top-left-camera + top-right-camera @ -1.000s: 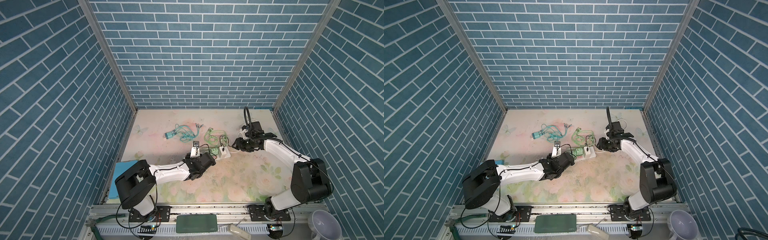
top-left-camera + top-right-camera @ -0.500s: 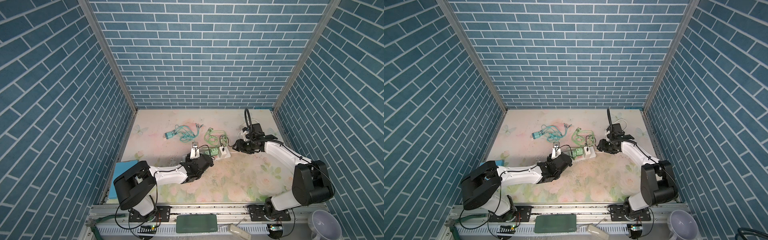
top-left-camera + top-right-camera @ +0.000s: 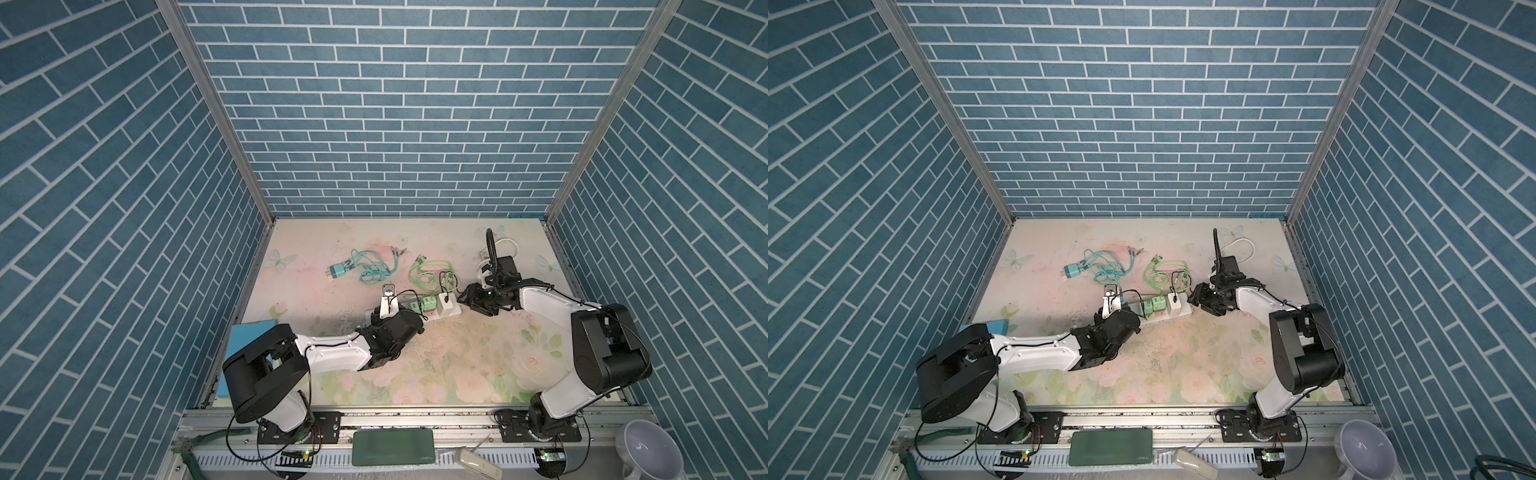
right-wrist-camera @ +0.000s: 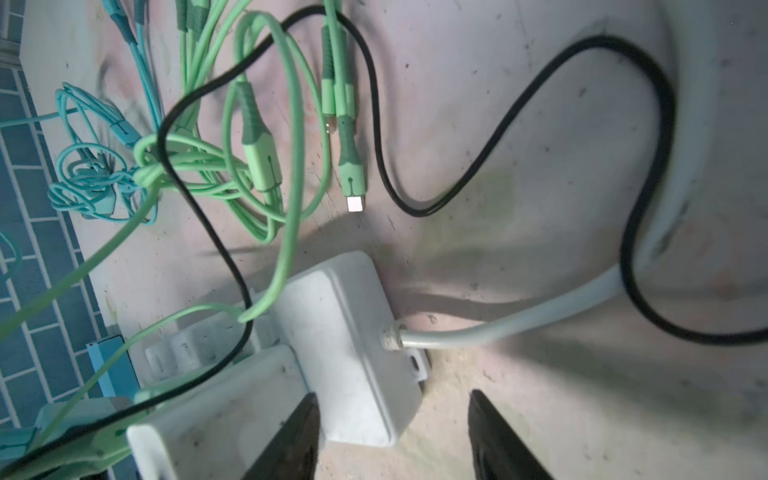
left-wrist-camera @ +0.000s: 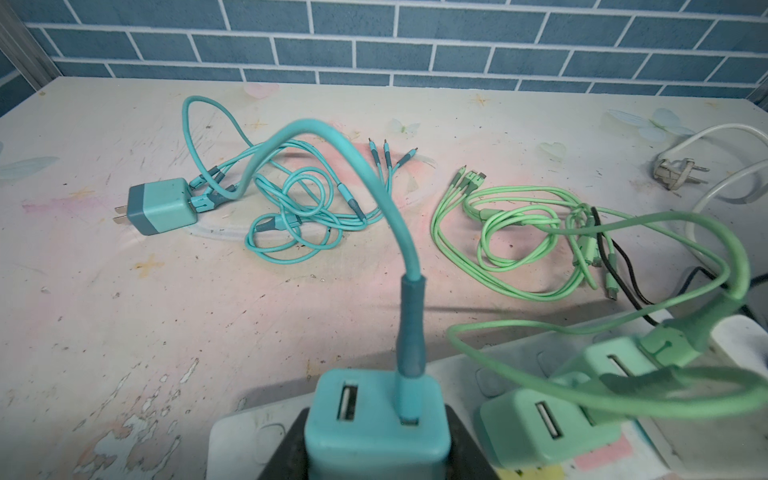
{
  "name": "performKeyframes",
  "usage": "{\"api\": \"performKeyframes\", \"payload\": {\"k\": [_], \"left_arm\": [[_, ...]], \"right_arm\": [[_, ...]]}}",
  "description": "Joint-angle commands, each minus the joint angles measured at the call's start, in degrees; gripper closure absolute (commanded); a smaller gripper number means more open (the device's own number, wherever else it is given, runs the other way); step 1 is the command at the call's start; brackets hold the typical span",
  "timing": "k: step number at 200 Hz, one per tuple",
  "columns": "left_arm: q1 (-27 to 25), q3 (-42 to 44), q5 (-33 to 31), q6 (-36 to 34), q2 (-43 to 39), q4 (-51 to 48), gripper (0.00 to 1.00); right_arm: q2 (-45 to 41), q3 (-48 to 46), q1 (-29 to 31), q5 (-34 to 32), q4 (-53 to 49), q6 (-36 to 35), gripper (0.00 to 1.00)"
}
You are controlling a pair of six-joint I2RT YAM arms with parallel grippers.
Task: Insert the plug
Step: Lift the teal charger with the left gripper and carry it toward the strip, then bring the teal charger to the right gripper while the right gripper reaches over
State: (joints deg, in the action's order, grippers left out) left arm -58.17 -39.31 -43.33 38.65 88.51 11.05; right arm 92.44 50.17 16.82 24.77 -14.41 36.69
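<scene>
Left gripper clamped one teal cube charger, of two, at the white plastic power strip beside two green chargers; right gripper gaped.

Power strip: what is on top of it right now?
The teal charger, clamped in the left gripper, two green chargers and a white adapter are on the power strip. The teal charger's body hides its prongs and socket.
</scene>
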Motion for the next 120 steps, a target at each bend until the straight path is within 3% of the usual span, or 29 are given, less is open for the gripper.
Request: {"api": "performKeyframes", "payload": {"k": [1,59,101,120], "left_arm": [[-0.54,-0.48,0.22,-0.87,0.85,1.48,0.92],[-0.57,-0.90,0.12,-0.73,1.14,3.62,0.92],[-0.63,1.41,-0.19,-1.55,-0.11,5.71,0.92],[-0.54,3.61,-0.40,-3.25,-1.58,8.57,0.92]], "right_arm": [[1.21,-2.17,0.27,2.60,4.24,4.62,0.43],[0.43,-5.89,2.38,3.81,10.10,10.07,0.47],[3.24,-5.31,7.18,4.05,14.25,13.20,0.50],[2.39,-4.25,8.84,1.49,10.61,12.34,0.49]]}}
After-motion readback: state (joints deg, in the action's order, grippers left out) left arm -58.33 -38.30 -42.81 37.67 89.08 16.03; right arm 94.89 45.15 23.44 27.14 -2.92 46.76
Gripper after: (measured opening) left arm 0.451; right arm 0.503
